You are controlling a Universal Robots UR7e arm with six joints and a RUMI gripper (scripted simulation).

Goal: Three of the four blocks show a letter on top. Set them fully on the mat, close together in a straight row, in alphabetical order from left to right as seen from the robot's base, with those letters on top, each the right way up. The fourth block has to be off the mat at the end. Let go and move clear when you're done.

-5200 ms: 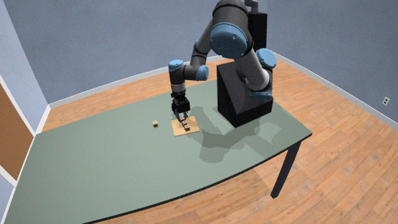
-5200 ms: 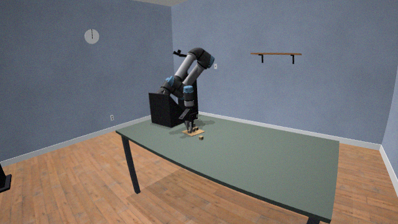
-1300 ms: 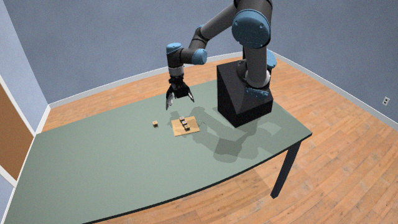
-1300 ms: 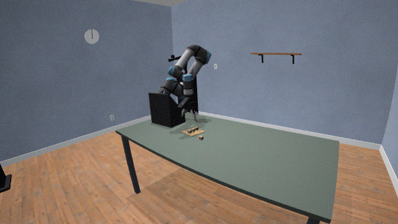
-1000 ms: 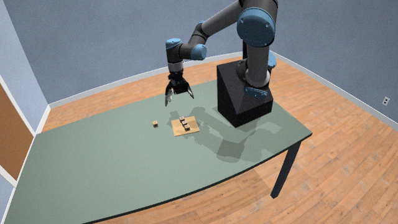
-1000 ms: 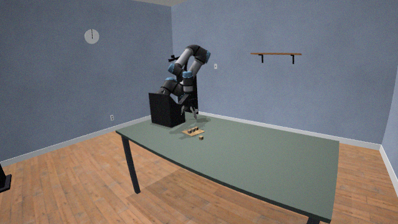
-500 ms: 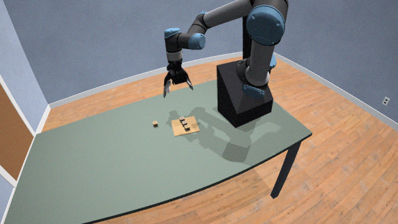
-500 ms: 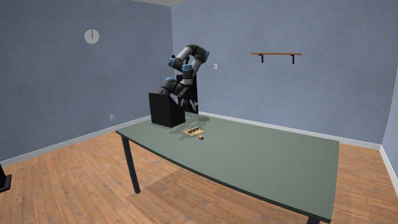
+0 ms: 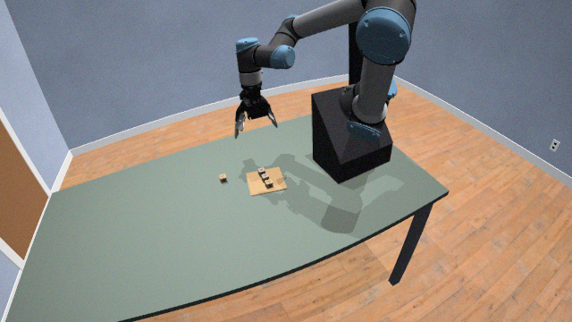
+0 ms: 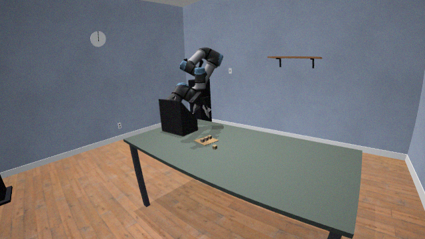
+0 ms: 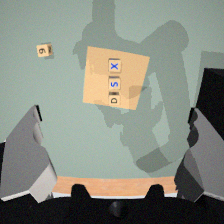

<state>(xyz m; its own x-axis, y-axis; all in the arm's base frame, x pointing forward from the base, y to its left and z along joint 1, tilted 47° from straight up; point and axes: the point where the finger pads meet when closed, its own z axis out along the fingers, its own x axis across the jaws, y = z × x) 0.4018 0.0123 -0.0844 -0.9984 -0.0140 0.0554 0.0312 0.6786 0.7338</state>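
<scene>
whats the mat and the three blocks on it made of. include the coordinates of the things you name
The mat (image 9: 256, 187) (image 10: 206, 143) (image 11: 98, 80) looks like thin wood or cork, matt, going by its flat tan colour. The blocks, D (image 11: 114, 99), S (image 11: 114, 83) and X (image 11: 114, 66), look like pale wood: cream faces, printed letters. Painted plastic is possible too.

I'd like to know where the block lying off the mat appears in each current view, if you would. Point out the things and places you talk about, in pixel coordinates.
Top: the off-mat block (image 9: 222, 178) (image 10: 214, 147) (image 11: 44, 50) is left of the mat (image 9: 256, 189) (image 10: 207, 143) (image 11: 95, 75).
Exterior: just below the mat's right part.
Wrist: upper left.
Shared landmark: the mat.
</scene>
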